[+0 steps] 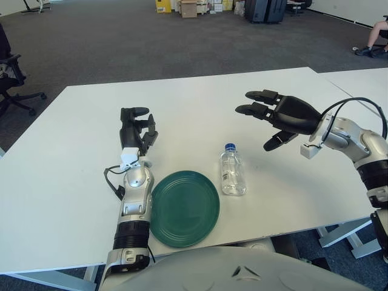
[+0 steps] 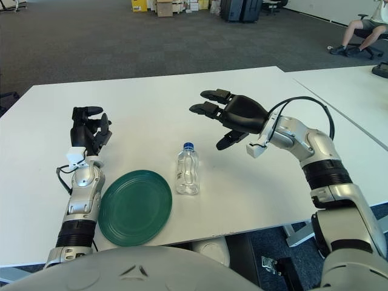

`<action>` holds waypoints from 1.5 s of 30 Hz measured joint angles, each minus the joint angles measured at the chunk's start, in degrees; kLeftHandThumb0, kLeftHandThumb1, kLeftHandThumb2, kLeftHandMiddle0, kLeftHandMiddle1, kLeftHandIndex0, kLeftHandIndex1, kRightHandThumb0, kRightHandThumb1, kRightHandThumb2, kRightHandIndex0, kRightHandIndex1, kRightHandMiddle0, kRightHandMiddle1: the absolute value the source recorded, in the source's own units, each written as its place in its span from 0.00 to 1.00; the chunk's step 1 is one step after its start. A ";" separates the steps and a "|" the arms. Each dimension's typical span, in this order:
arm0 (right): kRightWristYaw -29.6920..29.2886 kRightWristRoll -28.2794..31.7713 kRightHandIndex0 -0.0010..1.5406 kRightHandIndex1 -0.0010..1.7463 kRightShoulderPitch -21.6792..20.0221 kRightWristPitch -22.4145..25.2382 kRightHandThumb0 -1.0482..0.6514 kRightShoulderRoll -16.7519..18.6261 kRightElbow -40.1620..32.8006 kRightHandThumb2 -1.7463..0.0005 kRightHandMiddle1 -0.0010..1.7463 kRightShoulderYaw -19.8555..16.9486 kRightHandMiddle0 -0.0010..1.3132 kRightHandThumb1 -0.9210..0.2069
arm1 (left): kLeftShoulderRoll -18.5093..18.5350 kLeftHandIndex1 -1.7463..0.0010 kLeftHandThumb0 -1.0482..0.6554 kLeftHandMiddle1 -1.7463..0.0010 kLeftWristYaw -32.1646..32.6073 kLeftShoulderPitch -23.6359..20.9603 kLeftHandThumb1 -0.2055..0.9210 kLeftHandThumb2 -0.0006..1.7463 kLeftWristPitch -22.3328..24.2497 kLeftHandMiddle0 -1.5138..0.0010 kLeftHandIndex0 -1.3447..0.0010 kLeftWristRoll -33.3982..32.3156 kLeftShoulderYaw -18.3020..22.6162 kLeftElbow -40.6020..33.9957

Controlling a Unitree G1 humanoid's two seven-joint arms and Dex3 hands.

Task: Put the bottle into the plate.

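Observation:
A small clear bottle [image 1: 233, 174] with a blue cap stands upright on the white table [image 1: 73, 151]. Just to its left lies a dark green plate [image 1: 185, 207], with nothing on it. My right hand [image 1: 271, 119] hovers in the air above and to the right of the bottle, fingers spread open and holding nothing, apart from the bottle. My left hand [image 1: 136, 126] shows to the upper left of the plate, fingers loosely open and holding nothing.
A second white table [image 1: 364, 85] stands to the right. Behind the table is grey carpet with an office chair [image 1: 12, 79] at far left, boxes at the back and a seated person [image 1: 373, 39] at far right.

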 measured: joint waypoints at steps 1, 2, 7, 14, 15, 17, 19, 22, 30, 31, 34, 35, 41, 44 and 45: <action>-1.19 -1.24 0.05 0.01 -0.48 -0.36 0.15 -0.14 0.29 0.88 0.13 0.49 0.00 0.00 | 0.00 0.00 0.41 0.11 -0.01 -0.03 1.00 0.30 0.00 0.79 0.85 0.00 -0.02 0.05; -2.85 -2.89 0.05 0.01 -0.99 -0.63 0.15 -0.24 0.52 0.88 0.13 1.06 0.00 0.00 | 0.01 0.00 0.41 0.11 -0.01 -0.05 1.00 0.30 0.01 0.79 0.85 0.00 -0.02 0.10; -9.65 -9.99 0.05 0.01 -2.76 -1.02 0.15 -0.59 0.60 0.86 0.13 4.13 0.00 0.00 | 0.03 0.00 0.41 0.12 -0.01 -0.13 1.00 0.30 0.10 0.79 0.85 0.01 -0.05 0.37; -20.04 -19.23 0.03 0.00 -5.40 -0.74 0.16 -1.22 -0.49 0.81 0.10 9.34 0.00 0.00 | -0.20 0.00 0.41 0.12 0.06 -0.42 1.00 0.30 0.15 0.78 0.85 0.01 -0.24 1.15; -21.09 -20.03 0.03 0.00 -5.73 -0.64 0.16 -1.32 -0.65 0.81 0.09 9.98 0.00 0.00 | -0.25 0.00 0.41 0.12 0.08 -0.48 1.00 0.30 0.14 0.77 0.85 0.01 -0.24 1.26; -23.22 -21.59 0.02 0.00 -6.46 -0.41 0.16 -1.42 -1.14 0.81 0.08 11.30 0.00 0.00 | -0.40 0.00 0.41 0.12 0.12 -0.63 1.00 0.30 0.14 0.77 0.85 -0.04 -0.21 1.49; -24.90 -22.42 0.02 0.00 -7.09 -0.23 0.16 -1.41 -1.48 0.81 0.07 12.45 0.00 0.00 | -0.60 0.00 0.41 0.12 0.14 -0.83 1.00 0.30 0.14 0.77 0.85 -0.10 -0.22 1.67; -26.76 -23.52 0.01 0.00 -7.92 0.08 0.17 -1.41 -1.73 0.79 0.07 14.00 0.00 0.00 | -1.03 0.00 0.41 0.13 0.22 -1.22 1.00 0.30 0.14 0.76 0.85 -0.25 -0.23 1.78; -27.54 -23.53 0.02 0.00 -8.07 0.24 0.22 -1.38 -3.57 0.74 0.10 17.31 0.00 0.00 | -1.40 0.00 0.40 0.13 0.32 -1.65 0.99 0.31 0.03 0.76 0.84 -0.51 -0.15 1.88; -27.53 -23.34 0.02 0.00 -7.94 0.20 0.22 -1.36 -3.84 0.73 0.10 17.58 0.00 0.00 | -1.40 0.00 0.40 0.13 0.35 -1.65 0.99 0.31 0.00 0.76 0.84 -0.54 -0.13 1.88; -27.52 -22.67 0.03 0.01 -7.43 -0.07 0.24 -1.21 -4.36 0.72 0.12 18.04 0.00 0.00 | -1.40 0.00 0.40 0.13 0.43 -1.65 0.98 0.32 -0.06 0.76 0.83 -0.61 -0.05 1.89; -27.48 -22.50 0.03 0.01 -7.21 -0.16 0.25 -1.15 -4.61 0.71 0.13 18.17 0.00 0.00 | -1.41 0.00 0.40 0.13 0.46 -1.65 0.97 0.32 -0.06 0.76 0.83 -0.63 -0.02 1.89; -26.82 -21.35 0.04 0.01 -5.75 -0.58 0.27 -1.06 -6.54 0.68 0.14 19.07 0.00 0.00 | -1.41 0.00 0.40 0.13 0.58 -1.65 0.96 0.33 -0.11 0.76 0.83 -0.71 0.05 1.89; -26.53 -21.36 0.04 0.00 -5.46 -1.20 0.27 -1.07 -6.84 0.67 0.13 19.87 0.00 0.00 | -1.41 0.00 0.40 0.13 0.58 -1.65 0.96 0.34 -0.19 0.76 0.83 -0.78 0.05 1.89; -26.37 -21.38 0.04 0.00 -5.41 -1.27 0.28 -1.08 -6.98 0.66 0.13 20.12 0.00 0.00 | -1.40 0.00 0.40 0.13 0.58 -1.65 0.96 0.34 -0.25 0.76 0.83 -0.83 0.06 1.89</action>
